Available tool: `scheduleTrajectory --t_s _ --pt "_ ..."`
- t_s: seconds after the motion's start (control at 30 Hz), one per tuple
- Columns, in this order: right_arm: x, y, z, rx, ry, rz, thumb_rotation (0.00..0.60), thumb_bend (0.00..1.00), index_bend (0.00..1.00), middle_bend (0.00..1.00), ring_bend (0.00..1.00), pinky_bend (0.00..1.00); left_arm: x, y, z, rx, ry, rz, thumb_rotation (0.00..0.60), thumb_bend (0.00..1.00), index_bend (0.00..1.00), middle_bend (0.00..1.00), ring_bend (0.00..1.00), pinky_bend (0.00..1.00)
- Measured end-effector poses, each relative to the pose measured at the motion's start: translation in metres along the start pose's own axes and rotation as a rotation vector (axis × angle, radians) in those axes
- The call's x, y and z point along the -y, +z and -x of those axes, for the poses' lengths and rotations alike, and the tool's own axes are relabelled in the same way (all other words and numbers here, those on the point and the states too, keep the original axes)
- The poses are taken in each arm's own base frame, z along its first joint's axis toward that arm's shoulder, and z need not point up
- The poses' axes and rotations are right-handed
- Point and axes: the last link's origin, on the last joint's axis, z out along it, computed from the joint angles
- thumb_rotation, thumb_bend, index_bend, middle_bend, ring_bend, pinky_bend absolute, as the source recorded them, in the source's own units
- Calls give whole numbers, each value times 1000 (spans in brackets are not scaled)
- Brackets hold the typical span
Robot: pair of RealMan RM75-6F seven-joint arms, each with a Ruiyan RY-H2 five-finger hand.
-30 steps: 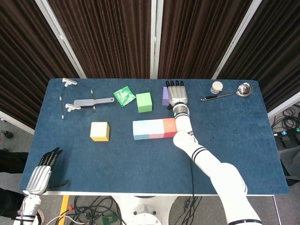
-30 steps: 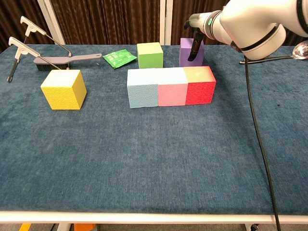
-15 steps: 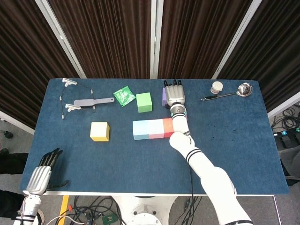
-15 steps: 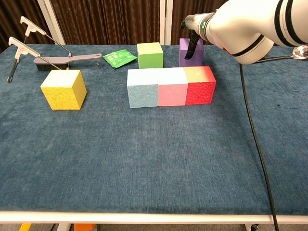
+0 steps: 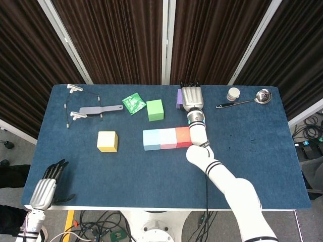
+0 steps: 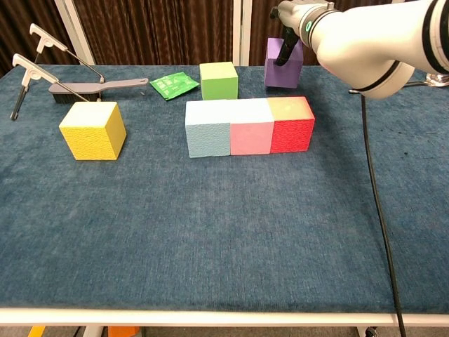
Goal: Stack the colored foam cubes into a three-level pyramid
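Right hand fingers gripping purple cube, left hand fingers spread, head view only

blue-clothed table before dark brown curtains — grey floor, loose cables below.

The head view looks steeply down from high above, taking in the whole counter and the curtains behind. The chest view sits low at the near edge (much closer), facing across the counter. Both share the row of cubes.
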Motion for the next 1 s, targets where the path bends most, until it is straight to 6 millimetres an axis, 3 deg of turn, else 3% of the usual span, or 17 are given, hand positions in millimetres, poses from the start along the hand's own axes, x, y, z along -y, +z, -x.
scheduleTrajectory --t_s 0.23,0.43,0.7,0.87,1.0 --pt "6 -6 -19 -71 38 -41 600 264 0 713 172 0 -3 1 -2 -3 8 7 600 11 55 14 0 0" --pt "20 -26 -46 -123 87 -118 600 253 0 719 172 0 -7 2 -4 -12 15 15 600 10 55 14 0 0" --pt "47 -100 -89 -107 145 -249 600 246 0 724 172 0 -11 4 -5 -18 15 29 600 11 55 14 0 0" --pt "41 -146 -110 -81 131 -222 600 247 0 728 172 0 -15 1 -7 -25 16 44 600 10 55 14 0 0" --pt "32 -167 -113 -46 94 -166 600 247 0 729 172 0 -15 -2 -7 -31 9 42 600 10 55 14 0 0"
